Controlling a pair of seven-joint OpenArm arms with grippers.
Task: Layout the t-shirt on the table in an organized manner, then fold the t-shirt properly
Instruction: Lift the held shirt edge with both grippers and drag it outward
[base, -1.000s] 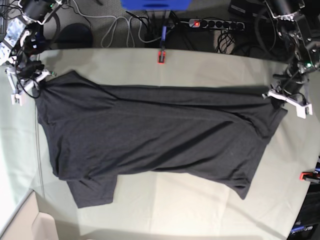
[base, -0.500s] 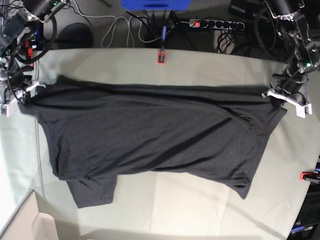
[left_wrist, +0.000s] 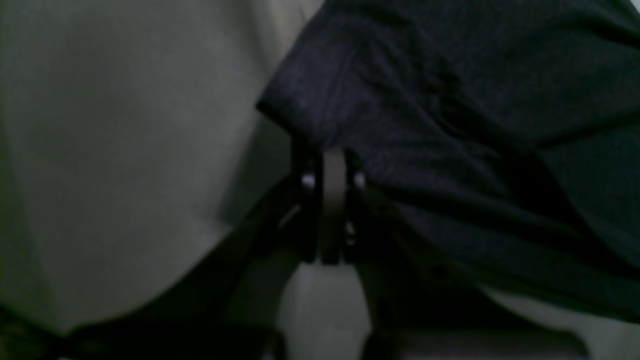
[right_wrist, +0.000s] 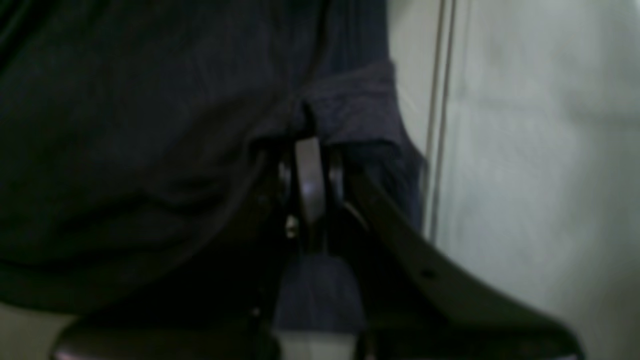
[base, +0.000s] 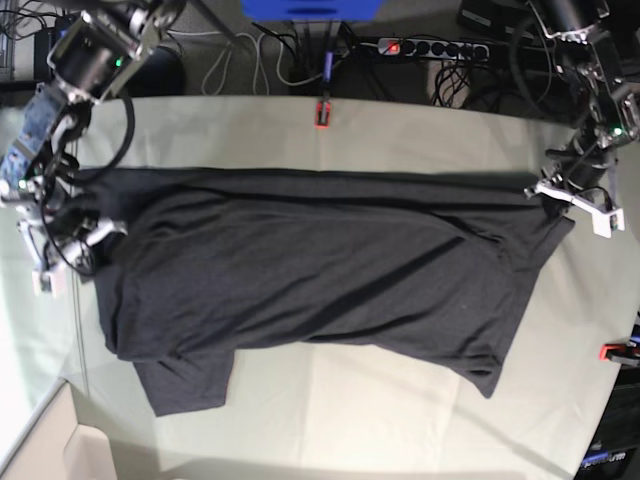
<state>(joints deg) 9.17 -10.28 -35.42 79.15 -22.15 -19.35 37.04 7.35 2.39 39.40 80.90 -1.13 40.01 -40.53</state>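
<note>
While the right arm moves inward and the left arm holds still, the t-shirt (base: 310, 270) lies spread across the middle of the table (base: 400, 130). The right gripper (base: 62, 245) is pinching its right edge, and the left gripper (base: 565, 195) is pinching the near left corner, both pressed tight on cloth. A sleeve still hangs askew at the far right. Bare table remains on the far and near sides for smoothing and folding.

Charcoal t-shirt (base: 310, 270) spread plain-side up, wrinkled, across pale grey-green table (base: 400, 420); 1 sleeve at far-right.
</note>
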